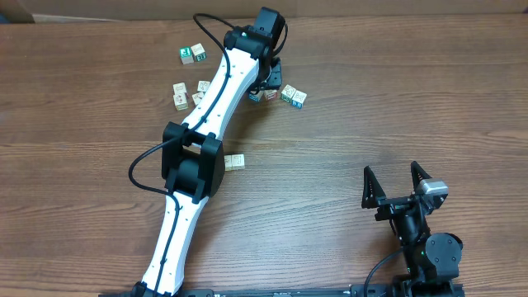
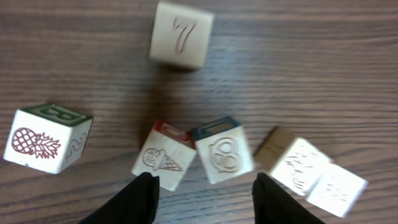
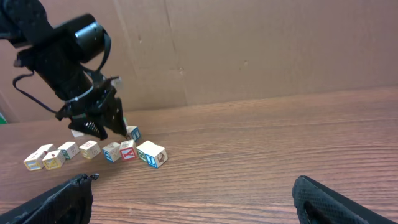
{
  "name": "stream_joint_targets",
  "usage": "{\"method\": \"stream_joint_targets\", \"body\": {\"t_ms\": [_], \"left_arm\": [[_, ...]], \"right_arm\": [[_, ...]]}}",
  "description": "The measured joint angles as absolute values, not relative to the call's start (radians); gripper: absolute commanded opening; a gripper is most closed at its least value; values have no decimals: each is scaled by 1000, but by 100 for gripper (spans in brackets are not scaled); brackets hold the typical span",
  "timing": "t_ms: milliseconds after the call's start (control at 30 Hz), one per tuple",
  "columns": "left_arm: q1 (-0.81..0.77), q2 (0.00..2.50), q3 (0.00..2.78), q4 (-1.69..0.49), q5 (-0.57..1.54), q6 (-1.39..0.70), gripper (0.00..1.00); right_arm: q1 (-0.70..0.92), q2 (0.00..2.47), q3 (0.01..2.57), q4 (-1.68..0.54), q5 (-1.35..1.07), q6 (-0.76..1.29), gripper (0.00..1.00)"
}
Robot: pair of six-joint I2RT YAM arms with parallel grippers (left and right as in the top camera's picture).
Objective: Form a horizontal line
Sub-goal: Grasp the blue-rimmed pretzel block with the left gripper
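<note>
My left end effector (image 2: 205, 186) hangs released near the middle far edge of the brown wooden counter (image 1: 412, 99), over the crooked horizontal line of small pale wooden picture cubes (image 1: 289, 94). I'd nudge the tilted ice-cream cube (image 2: 163, 160) square against the blue-topped number-eight cube (image 2: 222, 155), slowly. My right end effector (image 1: 397, 183) sits released at the near right corner.
</note>
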State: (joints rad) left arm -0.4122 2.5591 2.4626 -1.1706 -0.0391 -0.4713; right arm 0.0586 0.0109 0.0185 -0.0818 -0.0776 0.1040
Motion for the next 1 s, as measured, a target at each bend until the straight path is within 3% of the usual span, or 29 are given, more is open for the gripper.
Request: {"method": "stream_joint_targets", "body": {"t_ms": [133,867,1000], "left_arm": [[-402,2568,2463,-1185,-41,-473,59],[-385,2587,2463,-1180,-57,-362,49],[-385,2604,2463,-1179,-57,-356,40]], "right_arm": [[59,11,19,-82,-78,104,100],[59,11,19,-82,-77,104,100],[59,11,19,-83,-78,104,100]]}}
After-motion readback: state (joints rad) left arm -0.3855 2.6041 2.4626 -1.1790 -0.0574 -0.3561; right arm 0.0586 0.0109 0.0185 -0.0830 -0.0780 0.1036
